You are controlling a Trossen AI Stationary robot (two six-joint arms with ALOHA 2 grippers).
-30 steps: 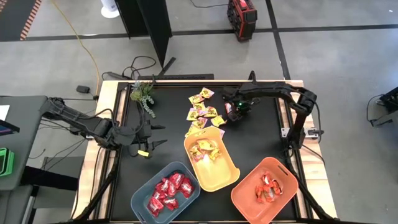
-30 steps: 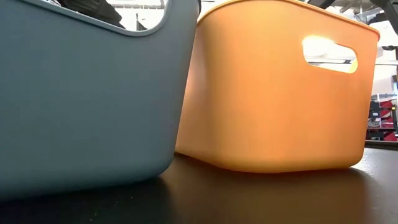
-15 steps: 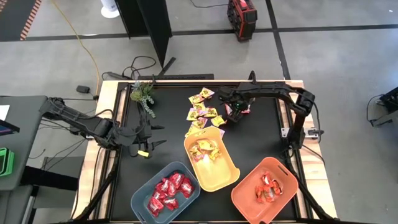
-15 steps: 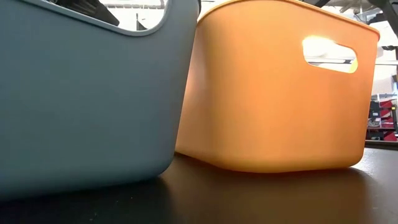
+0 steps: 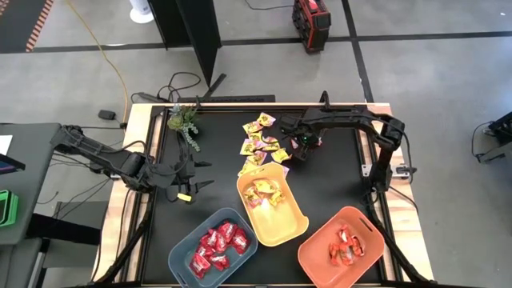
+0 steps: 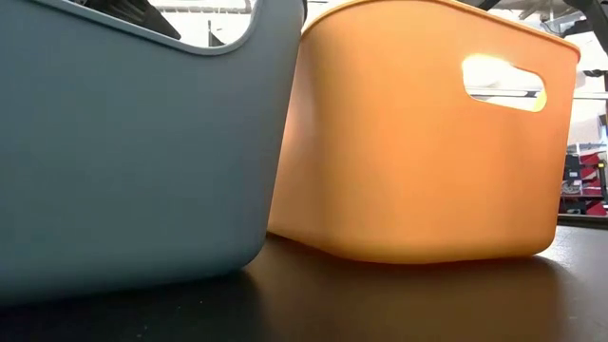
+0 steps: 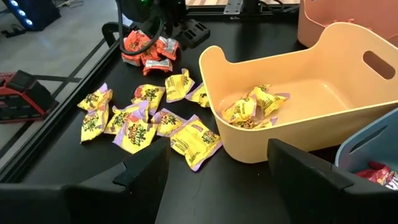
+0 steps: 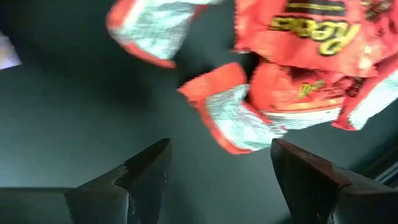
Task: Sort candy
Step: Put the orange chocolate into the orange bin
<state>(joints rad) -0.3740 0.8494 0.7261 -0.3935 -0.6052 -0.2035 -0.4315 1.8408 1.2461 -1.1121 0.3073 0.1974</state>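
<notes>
Right wrist view showed me my right gripper [image 8: 217, 174] wide open, empty, over orange-red candy [image 8: 280, 93] on the mat; my left gripper [image 7: 217, 180] waited open beside the yellow bin [image 7: 323, 118].

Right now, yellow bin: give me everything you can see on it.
The yellow bin looks like smooth matte plastic: rounded corners, tall walls, an oval handle slot at one end. It stands upright mid-table between the blue-grey bin and the orange bin. A few yellow candies with pink marks lie inside, with more of that kind loose on the mat beyond it. No gripper touches it.
</notes>
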